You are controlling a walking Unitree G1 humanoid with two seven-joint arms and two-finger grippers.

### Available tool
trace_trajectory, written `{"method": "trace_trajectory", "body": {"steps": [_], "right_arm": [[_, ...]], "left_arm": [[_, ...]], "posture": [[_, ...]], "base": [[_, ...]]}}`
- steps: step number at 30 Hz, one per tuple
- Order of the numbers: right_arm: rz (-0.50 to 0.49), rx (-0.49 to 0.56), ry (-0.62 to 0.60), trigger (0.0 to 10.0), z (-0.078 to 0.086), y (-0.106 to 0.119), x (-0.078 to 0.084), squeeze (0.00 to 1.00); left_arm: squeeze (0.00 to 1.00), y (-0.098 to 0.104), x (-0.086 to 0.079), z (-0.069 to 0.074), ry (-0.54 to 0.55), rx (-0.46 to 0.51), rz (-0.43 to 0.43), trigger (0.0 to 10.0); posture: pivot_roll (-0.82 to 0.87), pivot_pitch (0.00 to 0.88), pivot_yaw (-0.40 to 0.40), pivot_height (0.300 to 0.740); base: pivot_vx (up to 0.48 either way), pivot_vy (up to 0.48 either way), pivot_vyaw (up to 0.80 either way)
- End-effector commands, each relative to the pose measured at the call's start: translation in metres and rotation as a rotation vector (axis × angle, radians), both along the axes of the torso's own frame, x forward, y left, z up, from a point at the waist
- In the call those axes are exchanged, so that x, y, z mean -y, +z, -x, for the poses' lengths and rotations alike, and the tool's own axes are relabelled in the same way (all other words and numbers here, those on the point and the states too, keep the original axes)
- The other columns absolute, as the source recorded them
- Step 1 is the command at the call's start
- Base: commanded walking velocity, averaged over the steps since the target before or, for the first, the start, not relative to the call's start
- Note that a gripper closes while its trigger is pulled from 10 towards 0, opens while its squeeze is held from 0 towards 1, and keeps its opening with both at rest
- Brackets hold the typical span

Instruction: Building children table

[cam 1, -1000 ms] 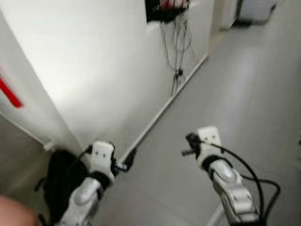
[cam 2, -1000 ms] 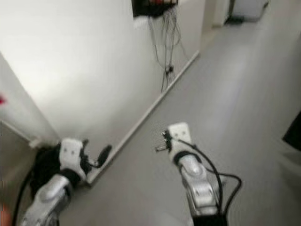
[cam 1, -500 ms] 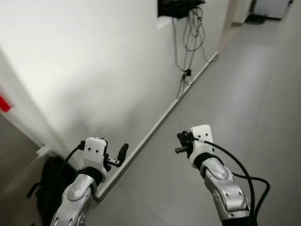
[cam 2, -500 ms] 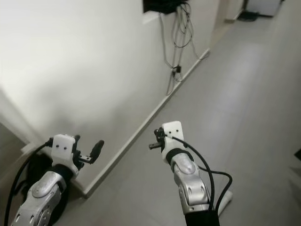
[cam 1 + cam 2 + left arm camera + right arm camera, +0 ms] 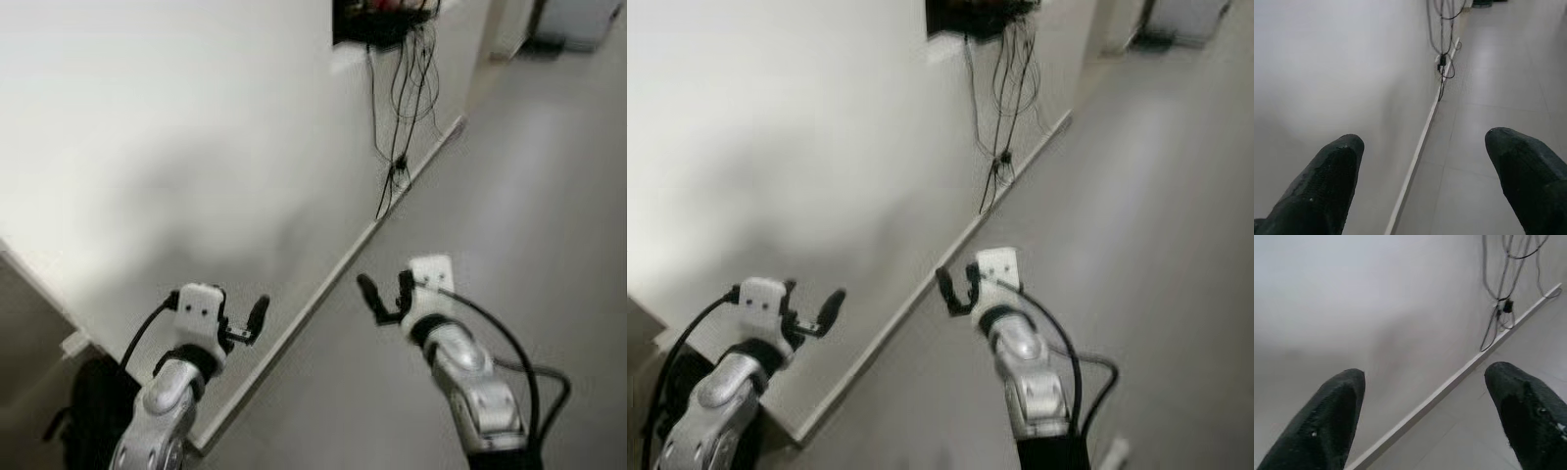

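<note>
No table parts are in sight. Both arms are held out in front of me over a grey floor beside a white wall. My left gripper (image 5: 251, 320) hovers close to the wall, open with nothing between its fingers (image 5: 1327, 181). Over the floor near the baseboard, my right gripper (image 5: 384, 294) is also open and empty, its fingers (image 5: 1520, 406) spread wide and facing the wall.
A white wall (image 5: 176, 127) with a baseboard (image 5: 323, 284) runs along my left. Black cables (image 5: 400, 108) hang from a dark box (image 5: 377, 18) on it. A black bag (image 5: 83, 411) lies at the lower left. Grey floor (image 5: 549, 196) stretches ahead and right.
The whole picture has shifted, so the camera has moved along the wall. The right wrist has turned, and both its fingers now show spread apart. The left arm is held much the same.
</note>
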State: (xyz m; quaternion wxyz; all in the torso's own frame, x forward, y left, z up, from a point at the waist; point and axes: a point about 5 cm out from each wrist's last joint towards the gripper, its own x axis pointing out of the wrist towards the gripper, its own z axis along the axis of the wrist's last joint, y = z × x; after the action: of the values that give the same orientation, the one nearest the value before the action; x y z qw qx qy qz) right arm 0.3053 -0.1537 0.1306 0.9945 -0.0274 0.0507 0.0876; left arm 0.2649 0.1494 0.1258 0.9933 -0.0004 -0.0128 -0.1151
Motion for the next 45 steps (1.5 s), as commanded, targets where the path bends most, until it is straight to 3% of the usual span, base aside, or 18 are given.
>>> {"method": "trace_trajectory", "body": {"steps": [1,10,11,12,13,20,32,45], "right_arm": [[-0.012,-0.003,-0.025,10.0,0.001,-0.001,0.005,1.0],[-0.008,-0.017,-0.078,10.0,-0.001,-0.002,0.01,1.0],[0.001,-0.026,-0.093,10.0,-0.001,-0.003,0.011,0.92],[-0.007,-0.034,-0.12,10.0,-0.002,-0.004,0.013,0.33],[-0.014,-0.038,-0.137,10.0,-0.002,-0.004,0.015,0.0],[-0.02,-0.034,-0.195,10.0,-0.001,-0.005,0.021,0.0],[0.053,-0.052,-0.29,10.0,0.006,-0.009,0.039,0.0],[0.072,-0.048,-0.301,10.0,0.005,-0.007,0.04,0.0]], "left_arm": [[0.0,-0.002,0.001,0.001,-0.011,-0.011,-0.007,10.0],[0.0,-0.002,0.001,0.001,-0.011,-0.013,-0.005,10.0],[0.0,-0.002,0.001,0.001,-0.011,-0.013,-0.005,10.0],[0.0,-0.003,0.001,0.001,-0.01,-0.02,-0.003,10.0],[0.0,-0.003,0.0,0.001,-0.009,-0.026,-0.002,10.0],[0.0,-0.004,-0.001,0.001,-0.008,-0.032,-0.001,10.0],[0.0,-0.001,-0.006,-0.001,0.043,0.002,-0.027,10.0],[0.0,-0.001,-0.009,-0.002,0.064,0.003,-0.006,10.0]], "posture": [[0.03,0.103,0.05,0.74],[0.04,0.103,0.049,0.74],[0.04,0.103,0.049,0.74],[0.04,0.102,0.05,0.74],[0.04,0.102,0.05,0.74],[0.04,0.102,0.049,0.74],[0.03,0.104,0.042,0.74],[0.02,0.104,0.041,0.74]], "base": [[0.39,0.0,0.0],[0.387,0.0,0.0],[0.24,0.0,-0.8],[0.0,0.0,-0.8],[0.0,0.0,-0.8],[0.0,0.0,-0.8],[0.0,0.0,-0.8],[0.0,0.0,-0.8]]}}
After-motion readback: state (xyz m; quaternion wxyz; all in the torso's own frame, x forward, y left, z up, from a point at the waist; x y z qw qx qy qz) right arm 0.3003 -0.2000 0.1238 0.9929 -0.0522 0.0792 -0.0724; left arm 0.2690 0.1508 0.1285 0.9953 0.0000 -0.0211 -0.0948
